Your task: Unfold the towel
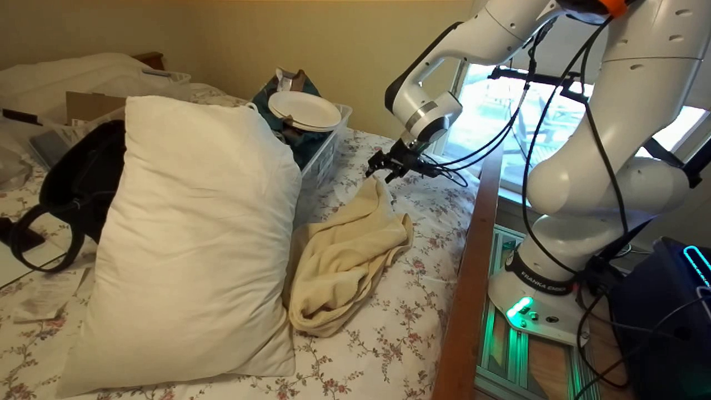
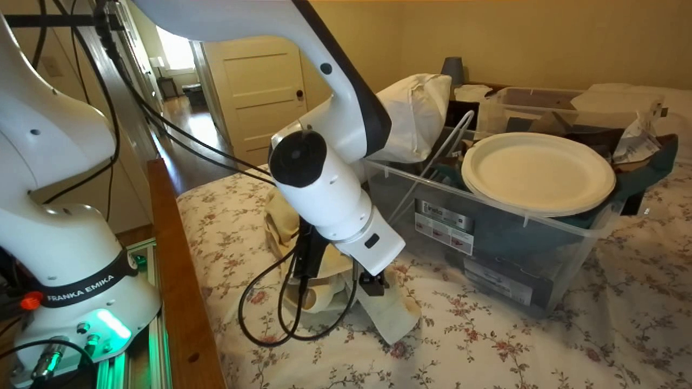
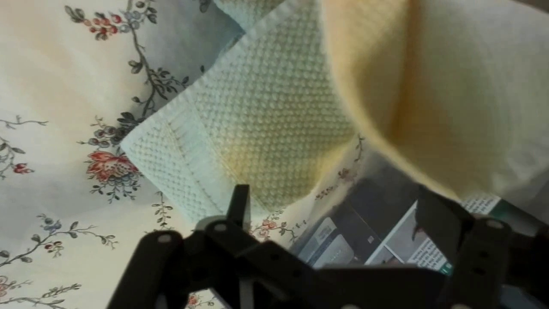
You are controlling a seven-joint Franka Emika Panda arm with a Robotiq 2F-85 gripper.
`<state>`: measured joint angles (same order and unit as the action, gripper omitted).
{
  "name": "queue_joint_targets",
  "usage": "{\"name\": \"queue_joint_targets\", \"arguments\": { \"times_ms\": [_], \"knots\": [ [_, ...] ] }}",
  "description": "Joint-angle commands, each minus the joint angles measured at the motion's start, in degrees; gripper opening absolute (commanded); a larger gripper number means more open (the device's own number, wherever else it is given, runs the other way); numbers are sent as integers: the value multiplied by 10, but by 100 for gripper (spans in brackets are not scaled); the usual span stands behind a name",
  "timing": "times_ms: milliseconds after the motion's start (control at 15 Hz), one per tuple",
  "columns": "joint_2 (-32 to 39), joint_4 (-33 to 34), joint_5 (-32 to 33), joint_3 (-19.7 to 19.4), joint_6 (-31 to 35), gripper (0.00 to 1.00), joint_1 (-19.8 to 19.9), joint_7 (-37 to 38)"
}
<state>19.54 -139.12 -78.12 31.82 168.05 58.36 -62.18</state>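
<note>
The towel [image 1: 350, 244] lies rumpled beside the pillow [image 1: 194, 239], towards the edge of the bench [image 1: 427, 289] with the wooden rail [image 1: 469, 289], a fold rising at the pincer [image 3: 341, 197]. The pincer is spread wide and seems to have hold of nothing. To unfold well, I'd pinch only the top layer by its rim, lift slowly and draw it towards that edge, away from the plastic bin [image 2: 519, 243]. The floral cover [image 1: 383, 333] may drag along. Beyond one bench corner a hallway [image 2: 203, 135] opens; a window [image 1: 483, 105] glares past the rail.

Window [image 1: 483, 105] blown out; towel [image 3: 291, 103] partly blurred in wrist view.
</note>
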Motion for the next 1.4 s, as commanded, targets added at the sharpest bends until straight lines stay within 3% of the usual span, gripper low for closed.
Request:
{"name": "queue_joint_targets", "arguments": {
  "times_ms": [0, 533, 600, 667, 1200, 1333],
  "knots": [
    [-14, 2, -90, 26, -62, 100, 38, -74],
    [17, -9, -128, 17, -97, 100, 46, -115],
    [20, -9, -128, 17, -98, 75, 45, -117],
    [22, -10, -126, 18, -98, 74, 44, -119],
    [-16, -43, -101, 32, -101, 16, 40, -90],
    [-31, -53, -98, 39, -108, 6, 42, -86]
  ]
}}
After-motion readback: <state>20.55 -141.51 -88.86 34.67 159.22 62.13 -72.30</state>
